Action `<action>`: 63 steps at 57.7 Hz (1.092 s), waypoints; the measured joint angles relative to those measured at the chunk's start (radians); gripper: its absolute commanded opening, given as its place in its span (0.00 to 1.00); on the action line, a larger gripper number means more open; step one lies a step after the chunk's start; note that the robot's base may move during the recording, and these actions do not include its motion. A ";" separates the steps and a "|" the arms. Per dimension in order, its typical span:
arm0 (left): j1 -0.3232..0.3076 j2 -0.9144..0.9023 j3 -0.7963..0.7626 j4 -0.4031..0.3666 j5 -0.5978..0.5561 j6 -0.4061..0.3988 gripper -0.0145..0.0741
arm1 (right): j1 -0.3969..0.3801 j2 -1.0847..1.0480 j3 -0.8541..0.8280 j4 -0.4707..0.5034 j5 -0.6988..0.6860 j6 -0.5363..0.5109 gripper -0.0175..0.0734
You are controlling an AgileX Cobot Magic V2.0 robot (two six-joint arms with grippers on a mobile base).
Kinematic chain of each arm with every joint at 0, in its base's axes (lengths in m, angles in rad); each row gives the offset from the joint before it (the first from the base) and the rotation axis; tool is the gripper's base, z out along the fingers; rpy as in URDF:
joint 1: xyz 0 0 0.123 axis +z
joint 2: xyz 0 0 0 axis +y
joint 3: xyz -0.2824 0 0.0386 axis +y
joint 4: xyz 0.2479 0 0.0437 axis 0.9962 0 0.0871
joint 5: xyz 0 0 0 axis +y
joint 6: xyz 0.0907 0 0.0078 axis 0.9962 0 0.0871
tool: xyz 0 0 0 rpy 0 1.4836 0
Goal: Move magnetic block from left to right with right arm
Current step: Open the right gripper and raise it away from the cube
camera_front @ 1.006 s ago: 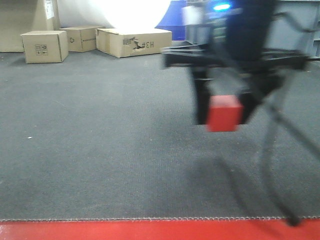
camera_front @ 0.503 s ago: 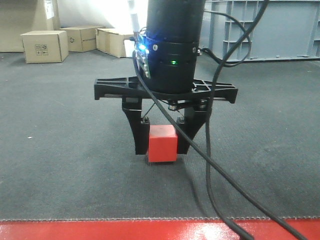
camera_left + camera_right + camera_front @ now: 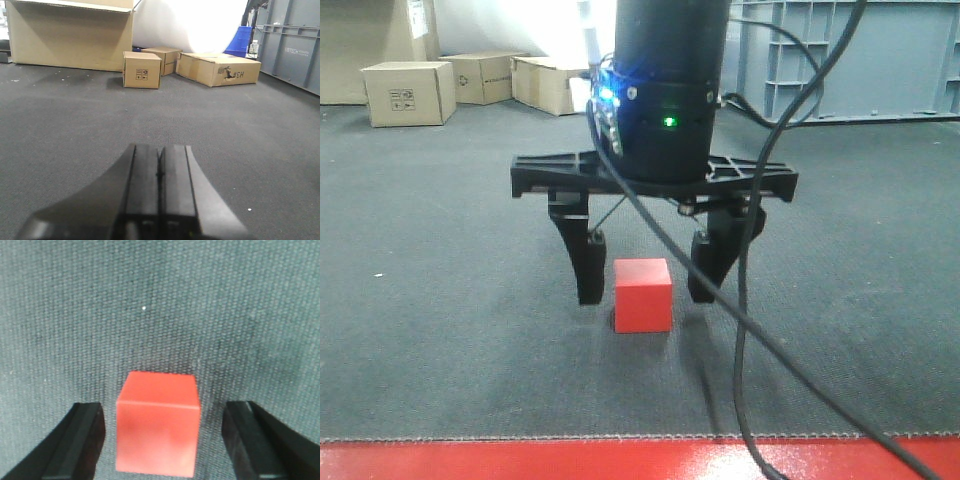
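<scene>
The magnetic block (image 3: 643, 295), a plain bright red cube, rests on the dark grey carpet (image 3: 440, 260). My right gripper (image 3: 645, 285) hangs over it, open, one black finger on each side and a gap between each finger and the cube. The right wrist view shows the magnetic block (image 3: 158, 424) standing free between the two fingers (image 3: 80, 440), with the right gripper (image 3: 162, 442) spread wide. In the left wrist view my left gripper (image 3: 160, 172) is shut with its jaws pressed together and nothing between them, high over bare carpet.
Brown cardboard boxes (image 3: 410, 92) stand along the far left edge of the carpet, with a grey crate wall (image 3: 850, 60) at the far right. A red strip (image 3: 640, 460) borders the near edge. Black cables (image 3: 750, 330) hang from the right arm.
One second ago the right gripper carried the block raised at the right. It swung left and lowered it to the carpet, then the fingers spread and let the block go.
</scene>
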 measured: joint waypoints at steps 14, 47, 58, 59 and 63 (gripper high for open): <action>0.000 0.000 0.000 0.000 0.000 0.000 0.02 | 0.000 -0.121 0.033 -0.045 -0.018 -0.051 0.83; 0.000 0.000 0.000 0.000 0.000 0.000 0.02 | -0.220 -0.566 0.470 -0.054 -0.267 -0.340 0.22; 0.000 0.000 0.000 0.000 0.000 0.000 0.02 | -0.365 -0.705 0.627 -0.048 -0.409 -0.467 0.22; 0.000 0.000 0.000 0.000 0.000 0.000 0.02 | -0.382 -0.715 0.638 -0.047 -0.423 -0.472 0.22; 0.000 0.000 0.000 0.000 0.000 0.000 0.02 | -0.435 -0.757 0.692 -0.046 -0.507 -0.485 0.22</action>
